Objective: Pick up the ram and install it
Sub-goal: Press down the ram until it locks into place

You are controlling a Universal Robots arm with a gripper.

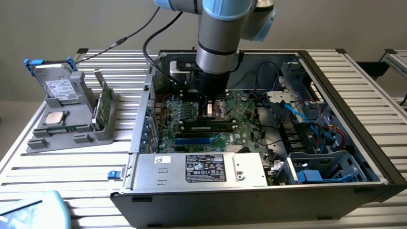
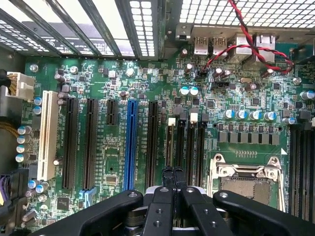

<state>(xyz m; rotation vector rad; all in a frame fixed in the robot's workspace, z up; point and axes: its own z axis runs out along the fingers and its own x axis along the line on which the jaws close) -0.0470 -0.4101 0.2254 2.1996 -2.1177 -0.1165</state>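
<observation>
The ram is a long, narrow stick, dark along its chips with a thin green edge. It lies lengthwise across the motherboard in the middle of the open computer case, in line with the memory slots there.

Nearest in the exterior view is a silver sheet-metal power supply with a black-and-white label. To the exterior view's right of it is a grey drive cage with blue plastic clips. Beyond these lies the green motherboard, matt and crowded. The wrist view shows its long black slots, one blue slot, one cream slot, small round silver-topped capacitors and a square metal-framed processor socket. A twisted red-and-black wire crosses the perforated metal wall at the far end.

On the ribbed metal table, to the exterior view's left of the case, is a grey plastic holder. It carries a wide green card on edge, a square silver processor and a metal drive.

The gripper hangs straight down from the grey-and-blue arm, just on the far side of the ram. Its black fingers are pressed together. Whether the tips touch the stick cannot be told.
</observation>
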